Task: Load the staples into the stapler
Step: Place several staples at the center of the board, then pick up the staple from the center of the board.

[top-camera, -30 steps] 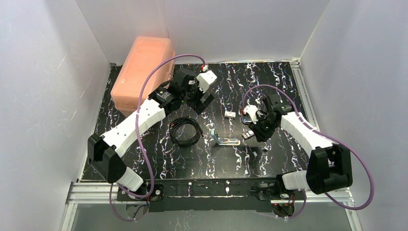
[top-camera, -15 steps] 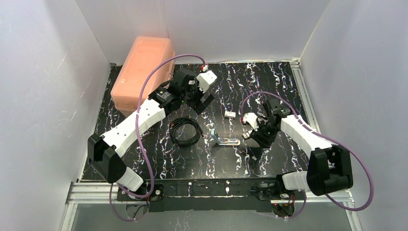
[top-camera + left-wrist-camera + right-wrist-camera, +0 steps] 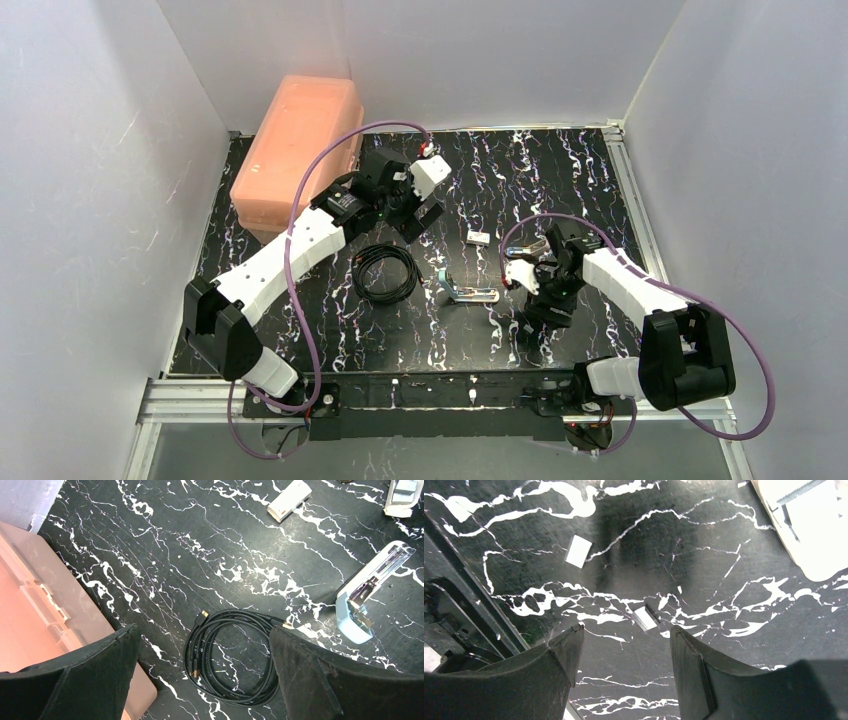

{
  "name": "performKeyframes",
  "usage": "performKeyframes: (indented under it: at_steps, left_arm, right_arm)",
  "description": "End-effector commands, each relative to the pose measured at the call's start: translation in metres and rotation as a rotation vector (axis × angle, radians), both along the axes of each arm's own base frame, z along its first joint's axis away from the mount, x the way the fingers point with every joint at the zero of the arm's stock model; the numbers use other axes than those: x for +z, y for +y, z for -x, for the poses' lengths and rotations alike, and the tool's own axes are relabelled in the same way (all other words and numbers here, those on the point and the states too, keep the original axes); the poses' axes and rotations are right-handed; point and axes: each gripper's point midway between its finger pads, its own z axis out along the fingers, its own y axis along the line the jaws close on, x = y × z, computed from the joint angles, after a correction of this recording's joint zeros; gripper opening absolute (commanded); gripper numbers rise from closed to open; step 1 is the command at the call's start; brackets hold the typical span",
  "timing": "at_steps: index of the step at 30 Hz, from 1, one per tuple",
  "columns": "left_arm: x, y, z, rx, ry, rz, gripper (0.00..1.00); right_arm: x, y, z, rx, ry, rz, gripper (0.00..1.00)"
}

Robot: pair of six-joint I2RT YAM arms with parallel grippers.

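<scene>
The light-blue stapler lies open at the table's middle, its silver channel exposed; it also shows in the left wrist view. A short silvery staple strip lies flat on the table just beyond my right gripper's fingertips, and a second pale piece lies farther off. The cream staple sleeve with a silvery tray sits at the right wrist view's top right. My right gripper is open and empty, low over the table. My left gripper is open and empty above a cable coil.
A coiled black cable lies left of the stapler. A small white block sits behind the stapler. A salmon plastic box stands at the back left. White walls enclose the table.
My right gripper has moved from beside the stapler's right end toward the near edge and lowered over the loose staple strip. My left arm has shifted only slightly.
</scene>
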Motion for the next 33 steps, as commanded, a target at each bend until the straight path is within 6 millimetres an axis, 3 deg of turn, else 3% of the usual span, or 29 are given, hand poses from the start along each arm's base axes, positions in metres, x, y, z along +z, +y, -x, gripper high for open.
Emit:
performKeyframes:
  at_steps: [1,18,28,33]
  left_arm:
    - [0.008,0.010,0.002,0.010,-0.035,-0.015,0.98]
    - [0.010,0.022,-0.014,0.074,-0.093,-0.063,0.98]
    - [0.007,0.022,-0.015,0.078,-0.091,-0.066,0.98]
    - [0.005,0.022,-0.016,0.079,-0.089,-0.067,0.99]
  right_arm:
    - [0.012,0.017,0.002,0.016,0.010,-0.089,0.72]
    - [0.003,0.051,0.015,0.058,-0.001,-0.086,0.73]
    - [-0.012,0.056,0.024,0.087,-0.029,-0.031,0.73]
    - [-0.016,0.052,0.015,0.064,-0.088,0.016,0.69]
